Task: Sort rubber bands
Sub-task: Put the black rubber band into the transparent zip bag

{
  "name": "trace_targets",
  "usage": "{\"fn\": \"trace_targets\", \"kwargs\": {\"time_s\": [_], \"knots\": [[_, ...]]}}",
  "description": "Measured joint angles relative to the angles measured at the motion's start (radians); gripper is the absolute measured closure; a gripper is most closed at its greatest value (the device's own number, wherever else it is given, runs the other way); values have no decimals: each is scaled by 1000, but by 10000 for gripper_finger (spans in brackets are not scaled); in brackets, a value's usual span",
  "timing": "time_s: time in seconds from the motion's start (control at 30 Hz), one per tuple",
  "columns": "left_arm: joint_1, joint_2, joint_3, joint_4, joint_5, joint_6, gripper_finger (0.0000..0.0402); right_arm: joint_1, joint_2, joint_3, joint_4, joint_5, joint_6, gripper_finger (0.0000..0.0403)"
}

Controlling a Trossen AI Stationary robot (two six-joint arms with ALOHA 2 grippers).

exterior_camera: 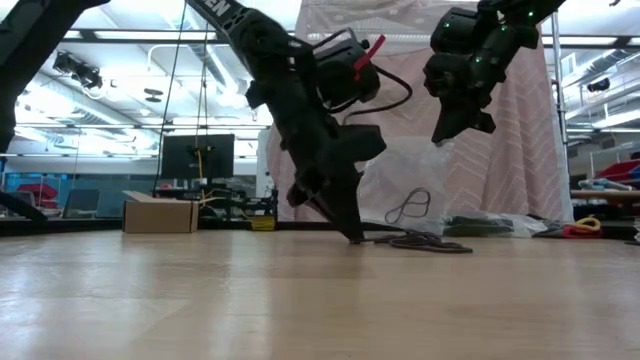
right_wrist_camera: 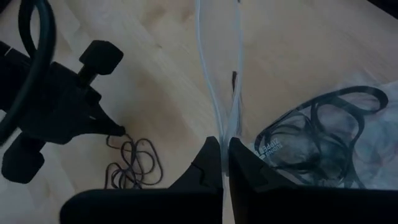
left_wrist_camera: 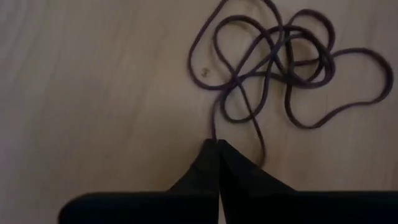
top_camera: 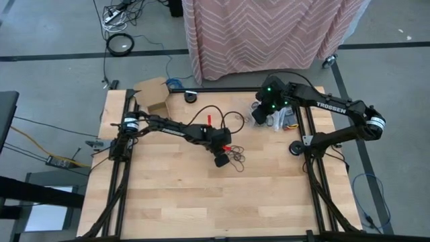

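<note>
My left gripper is down at the table near the middle of the board, its fingers pressed together on a strand at the edge of a tangle of dark bands, so I judge I have pinched one loop to draw it free of the rest. The tangle lies flat on the wood just beyond my fingertips, the loops crossing one another, which is why I take the outermost strand rather than the knot. From the table-height camera the same gripper leans steeply with its tip touching the surface beside the pile. My right gripper hangs above the far right of the table, closed on the edge of a clear bag, lifting it, I think, to hold it open. Another bag beneath already holds black bands.
</note>
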Motion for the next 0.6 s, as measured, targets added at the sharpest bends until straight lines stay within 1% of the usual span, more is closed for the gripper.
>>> {"fn": "trace_targets", "kwargs": {"time_s": [0.1, 0.27, 0.47, 0.6], "knots": [[8, -31, 46, -67, -23, 59, 399, 0, 0, 0, -1, -9, -8, 403], [30, -124, 104, -125, -75, 156, 400, 1, 0, 0, -1, -30, -28, 403], [63, -229, 174, -145, -123, 234, 400, 2, 0, 0, 2, -40, -45, 403], [86, -266, 225, -150, -131, 274, 401, 5, 1, 0, 3, -61, -46, 403]]}}
